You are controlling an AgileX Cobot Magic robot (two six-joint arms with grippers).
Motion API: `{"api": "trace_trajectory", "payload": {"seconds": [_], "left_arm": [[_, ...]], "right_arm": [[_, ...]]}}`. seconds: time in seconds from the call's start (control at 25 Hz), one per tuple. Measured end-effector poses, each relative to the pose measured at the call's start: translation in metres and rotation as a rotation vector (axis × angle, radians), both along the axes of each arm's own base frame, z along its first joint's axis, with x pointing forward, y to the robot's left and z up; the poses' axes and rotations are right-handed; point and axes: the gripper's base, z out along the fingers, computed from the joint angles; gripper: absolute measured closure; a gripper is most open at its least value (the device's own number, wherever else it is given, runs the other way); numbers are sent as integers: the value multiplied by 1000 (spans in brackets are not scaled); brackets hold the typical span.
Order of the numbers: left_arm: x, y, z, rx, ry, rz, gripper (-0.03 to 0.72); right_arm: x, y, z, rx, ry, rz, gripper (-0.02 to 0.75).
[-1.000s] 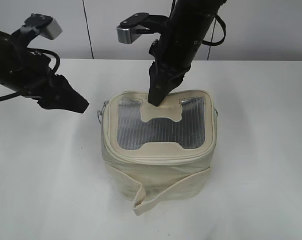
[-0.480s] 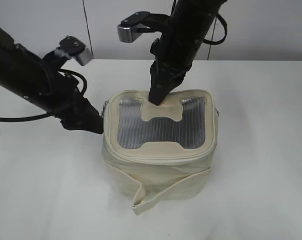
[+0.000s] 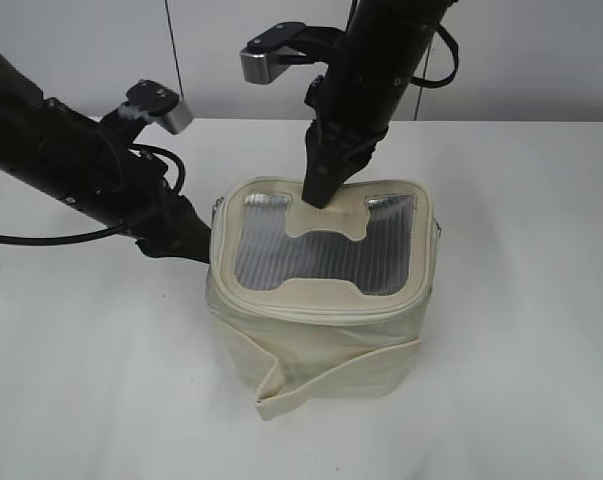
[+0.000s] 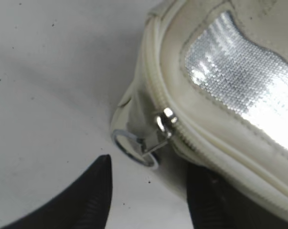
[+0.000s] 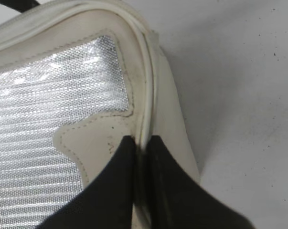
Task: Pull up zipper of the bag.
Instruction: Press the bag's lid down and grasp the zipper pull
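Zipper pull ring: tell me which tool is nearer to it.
Left. The left tool is open right beside the zipper pull ring at the bag's corner; the right tool pinches the lid's far rim.

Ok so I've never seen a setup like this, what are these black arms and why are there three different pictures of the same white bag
They are two robot arms, each ending in a pincer. One picture looks down at a slant from in front; the other two come from cameras on the wrists, so they are close-ups. On the white table stands a small cream bag with a silvery mesh lid. The right pincer is closed, pinching the raised rim of the lid at the back. The left pincer is open at the bag's corner, its fingers on either side of the zipper pull and ring, not gripping it.
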Motion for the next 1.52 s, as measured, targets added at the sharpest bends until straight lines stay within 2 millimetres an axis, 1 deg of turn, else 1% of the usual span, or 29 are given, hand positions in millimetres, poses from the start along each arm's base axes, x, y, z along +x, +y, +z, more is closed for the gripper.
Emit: {"api": "trace_trajectory", "payload": {"seconds": [0.04,0.12,0.2,0.24,0.32,0.56,0.84,1.08,1.28,1.4,1.52], "left_arm": [[0,0,0,-3,0,0,363],[0,-1,0,-8,1,-1,483],[-1,-2,1,-12,1,-8,619],[-1,-2,1,-14,2,-10,652],[-1,-2,1,-13,1,-12,680],[-3,0,1,16,13,-13,688],[-8,7,7,96,42,17,691],[-17,11,7,149,101,-33,691],[-22,12,7,150,150,-59,691],[-21,12,7,150,141,-51,691],[-16,12,7,151,96,-20,690]], "right_arm": [[0,0,0,-1,-1,-1,682],[0,0,0,-3,-3,0,683],[0,0,0,-4,-4,0,683],[0,-1,0,-5,-4,0,683],[0,-1,0,-6,-5,-1,684],[0,0,1,0,-1,-3,684],[-1,1,2,11,5,-7,684],[-1,0,2,7,8,-25,685],[-1,0,2,4,11,-35,685],[-1,0,2,4,12,-36,685],[-1,0,2,4,12,-37,685]]}}
